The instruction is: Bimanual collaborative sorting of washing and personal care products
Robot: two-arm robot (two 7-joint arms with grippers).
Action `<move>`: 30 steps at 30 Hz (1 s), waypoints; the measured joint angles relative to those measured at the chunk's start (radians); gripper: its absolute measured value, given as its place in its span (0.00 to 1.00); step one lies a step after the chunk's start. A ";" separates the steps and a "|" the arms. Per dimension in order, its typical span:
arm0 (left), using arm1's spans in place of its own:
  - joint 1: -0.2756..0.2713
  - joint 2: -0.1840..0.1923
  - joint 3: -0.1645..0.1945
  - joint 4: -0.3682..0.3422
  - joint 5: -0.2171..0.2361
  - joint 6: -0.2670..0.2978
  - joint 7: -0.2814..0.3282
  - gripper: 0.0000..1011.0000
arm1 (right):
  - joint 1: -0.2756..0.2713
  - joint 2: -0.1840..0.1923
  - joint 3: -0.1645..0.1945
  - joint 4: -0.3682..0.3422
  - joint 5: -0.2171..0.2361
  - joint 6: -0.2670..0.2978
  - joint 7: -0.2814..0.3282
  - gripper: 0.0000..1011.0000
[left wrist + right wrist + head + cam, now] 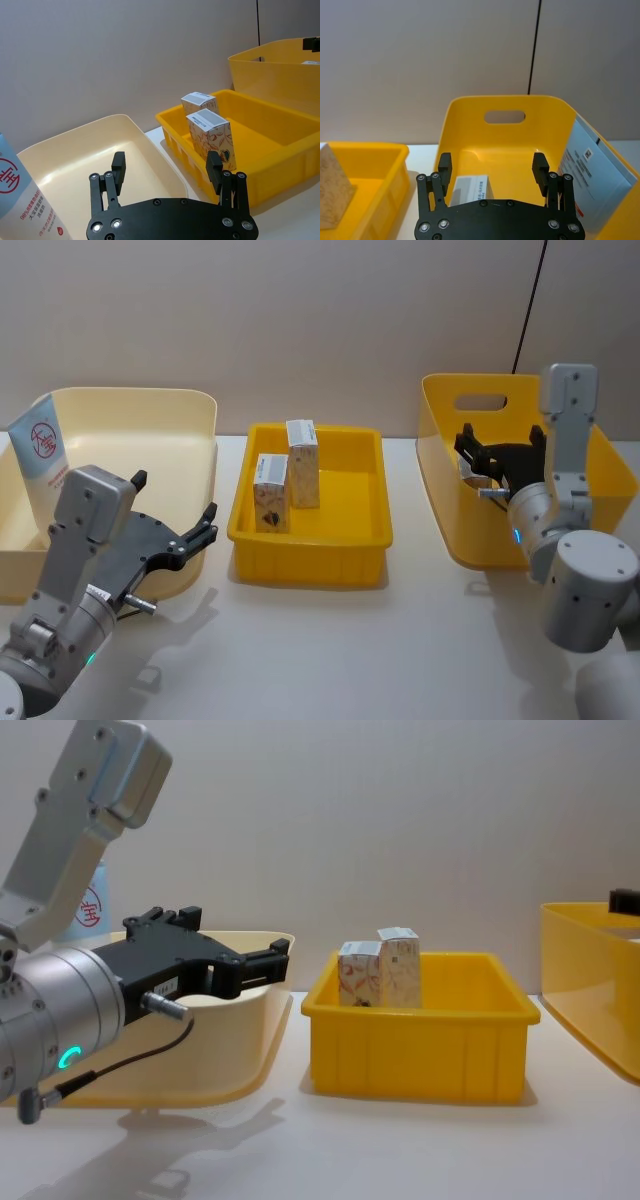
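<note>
While both arms hang over the outer bins, the central yellow tray (375, 530) serves as landmark. Left of it sits the cream bin (190, 420), holding the pale-blue tube (42, 455) propped against its far-left wall. Right of the tray stands the tall yellow bin (440, 490), with a white carton (472, 189) on its floor and a pale flat pack (592, 172) leaning on its side wall. The left gripper (167, 175) hovers over the cream bin's near-right corner, jaws apart and empty. The right gripper (492, 167) hangs over the tall bin, jaws apart, empty. Two patterned cartons (287, 478) stand upright, touching, in the tray. Risk: pinching one carton could topple its neighbour.
</note>
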 joint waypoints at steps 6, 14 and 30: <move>0.000 0.000 0.000 0.000 0.000 0.000 0.000 0.99 | -0.009 0.013 -0.008 -0.009 0.010 -0.061 0.048 0.99; 0.000 0.000 0.000 0.000 0.000 0.000 0.000 0.99 | -0.016 0.029 -0.023 -0.016 0.032 -0.142 0.128 0.99; 0.000 0.000 0.000 0.000 0.000 0.000 0.000 0.99 | -0.032 0.055 -0.048 -0.034 0.071 -0.216 0.212 0.99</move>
